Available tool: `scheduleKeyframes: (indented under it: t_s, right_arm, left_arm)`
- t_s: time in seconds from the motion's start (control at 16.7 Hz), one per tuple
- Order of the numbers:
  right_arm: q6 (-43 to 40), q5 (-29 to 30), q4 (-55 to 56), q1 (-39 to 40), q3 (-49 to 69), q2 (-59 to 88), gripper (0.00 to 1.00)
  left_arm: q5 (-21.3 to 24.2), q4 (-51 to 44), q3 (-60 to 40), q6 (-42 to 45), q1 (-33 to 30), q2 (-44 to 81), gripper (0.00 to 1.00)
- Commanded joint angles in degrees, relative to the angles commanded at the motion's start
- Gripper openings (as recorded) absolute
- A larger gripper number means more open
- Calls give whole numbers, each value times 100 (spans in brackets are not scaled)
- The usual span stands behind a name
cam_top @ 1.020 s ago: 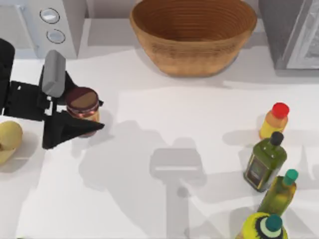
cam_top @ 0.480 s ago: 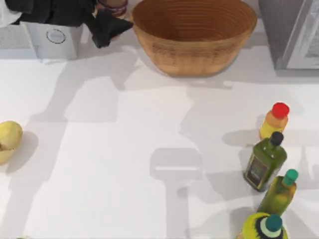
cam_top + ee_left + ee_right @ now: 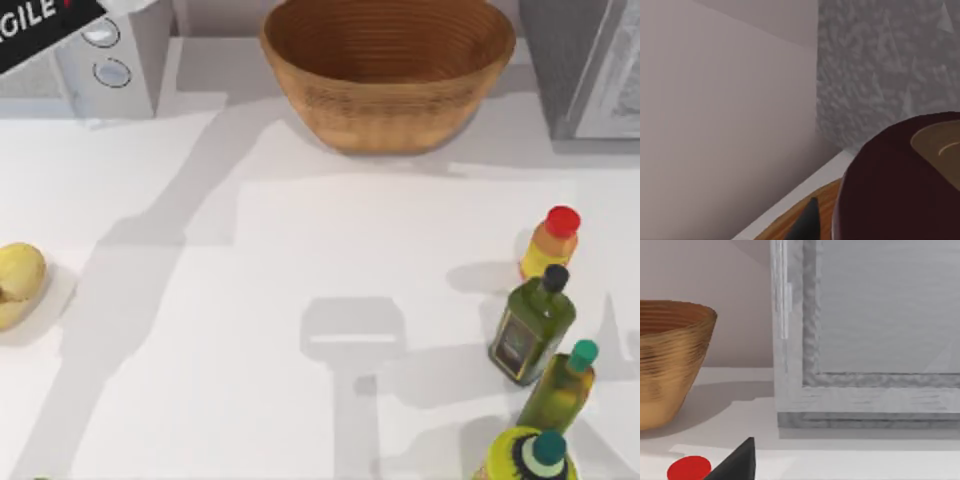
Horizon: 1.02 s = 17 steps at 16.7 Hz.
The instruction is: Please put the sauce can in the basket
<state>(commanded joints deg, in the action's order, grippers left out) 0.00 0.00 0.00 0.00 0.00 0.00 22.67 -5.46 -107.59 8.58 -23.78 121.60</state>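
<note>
The sauce can (image 3: pixel 900 185), dark maroon with a shiny brown top, sits very close in the left wrist view, and my left gripper (image 3: pixel 865 227) is shut on it. One black fingertip (image 3: pixel 807 222) shows beside the can, over a strip of the basket (image 3: pixel 785 225). In the top view the wicker basket (image 3: pixel 388 75) stands at the back middle of the table, and my left arm (image 3: pixel 40 25) crosses the back left corner. The right wrist view has the basket (image 3: pixel 670 355) farther off, with part of my right gripper (image 3: pixel 737 465) low in front.
A grey appliance (image 3: pixel 110 55) stands at the back left and another (image 3: pixel 585 65) at the back right. Several bottles (image 3: pixel 535 320) cluster at the front right, one yellow with a red cap (image 3: pixel 562 222). A yellow fruit (image 3: pixel 18 280) lies at the left edge.
My left gripper lifted the sauce can off the table's left side and carried it to the back left. Now just a piece of that arm shows at the top view's corner.
</note>
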Motion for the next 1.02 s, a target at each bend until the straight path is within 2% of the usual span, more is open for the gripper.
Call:
scheduleKeyframes:
  t_s: [0.48, 1.02]
  right_arm:
    - [0, 0, 0, 0, 0, 0, 100]
    - [0, 0, 0, 0, 0, 0, 100]
  left_arm:
    - [-84, 52, -135, -149, -120, 199, 0]
    - [-268, 40, -1489, -228, -346, 1503, 0]
